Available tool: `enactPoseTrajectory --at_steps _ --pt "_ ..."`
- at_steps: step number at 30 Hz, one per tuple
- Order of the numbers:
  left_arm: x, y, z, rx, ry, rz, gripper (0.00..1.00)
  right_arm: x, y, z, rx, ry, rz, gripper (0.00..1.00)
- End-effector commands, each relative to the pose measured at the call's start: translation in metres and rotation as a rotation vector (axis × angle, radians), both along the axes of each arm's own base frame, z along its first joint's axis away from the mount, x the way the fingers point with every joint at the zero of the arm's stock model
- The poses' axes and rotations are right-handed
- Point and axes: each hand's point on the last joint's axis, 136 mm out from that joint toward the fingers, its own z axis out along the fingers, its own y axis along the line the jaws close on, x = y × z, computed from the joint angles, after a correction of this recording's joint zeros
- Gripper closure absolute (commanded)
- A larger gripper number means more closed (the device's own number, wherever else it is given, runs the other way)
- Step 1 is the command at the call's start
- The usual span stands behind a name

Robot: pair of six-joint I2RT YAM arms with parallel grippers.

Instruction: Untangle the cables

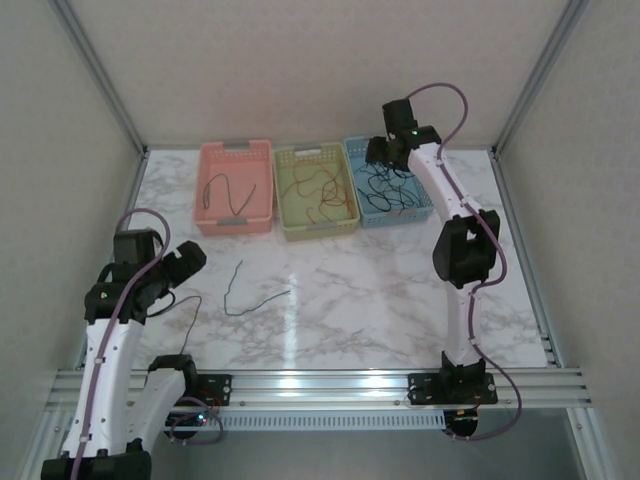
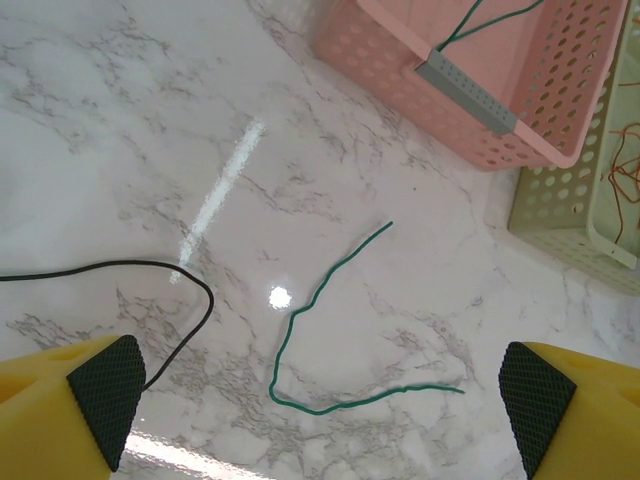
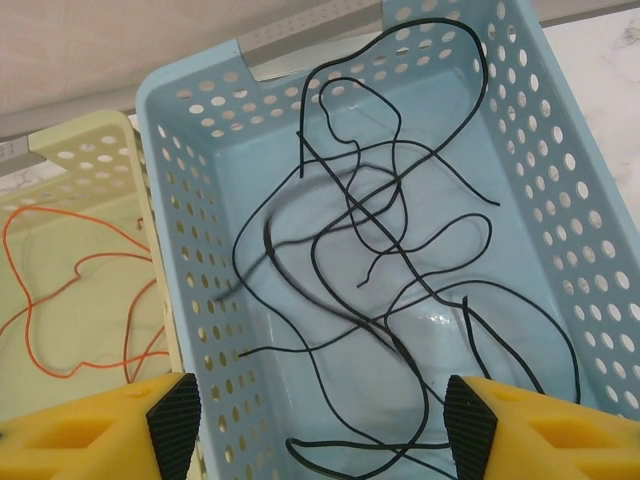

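Marble table (image 1: 380, 290), three baskets (image 1: 312, 228) at back
Black cables (image 3: 370, 250) tangle in blue basket (image 3: 190, 200) under right gripper (image 3: 320, 425), jaws apart; green cable (image 2: 330, 330) lies below left gripper (image 2: 320, 398), jaws wide; a black strand (image 2: 150, 268) runs off-frame

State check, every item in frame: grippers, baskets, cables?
left gripper: open, empty, above table.
right gripper: open, empty, over blue basket.
blue basket: holds overlapping black cables.
yellow basket: holds orange cables.
pink basket: holds one green strand.
green cable: loose on table, alone.
black cable: loose on table, apart from green cable.
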Motion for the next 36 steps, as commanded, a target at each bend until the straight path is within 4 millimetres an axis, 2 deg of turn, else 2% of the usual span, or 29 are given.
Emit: enactPoseTrajectory --at_steps 1,3,6,8,12,14,16,20,23,27,30,36 --pt "-0.002 0.005 -0.005 -0.007 0.026 0.062 0.05 -0.021 -0.004 0.045 0.037 -0.066 -0.004 0.32" --pt "-0.010 0.020 -0.008 0.026 0.067 0.162 0.05 -0.039 0.003 0.064 0.074 -0.113 0.020 0.33" --pt "-0.036 0.050 -0.015 0.104 0.179 0.375 0.05 -0.070 0.019 0.079 0.137 -0.170 0.071 0.33" --pt "-0.041 0.047 -0.024 0.085 0.227 0.385 0.04 -0.087 0.026 0.084 0.164 -0.185 0.096 0.33" --pt "-0.036 0.032 -0.049 -0.002 0.276 0.363 0.09 -0.112 0.035 0.087 0.181 -0.194 0.139 0.34" --pt "-0.039 0.038 -0.063 -0.001 0.301 0.444 0.13 -0.120 0.037 0.087 0.192 -0.194 0.150 0.34" --pt "-0.031 0.033 -0.077 -0.016 0.303 0.431 0.16 -0.127 0.036 0.084 0.192 -0.194 0.162 0.34" --pt "-0.025 0.029 -0.103 0.071 0.393 0.414 0.18 -0.135 0.030 0.077 0.162 -0.186 0.164 0.34" --pt "-0.017 0.020 -0.119 0.125 0.457 0.374 0.24 -0.138 0.025 0.072 0.140 -0.186 0.164 0.34" --pt "-0.007 0.018 -0.129 0.210 0.490 0.347 0.26 -0.141 0.025 0.067 0.135 -0.181 0.177 0.34" --pt "-0.003 0.017 -0.137 0.218 0.506 0.340 0.27 -0.143 0.025 0.066 0.131 -0.180 0.183 0.34" --pt "0.001 0.007 -0.150 0.208 0.540 0.309 0.36 -0.144 0.024 0.070 0.130 -0.194 0.188 0.34"
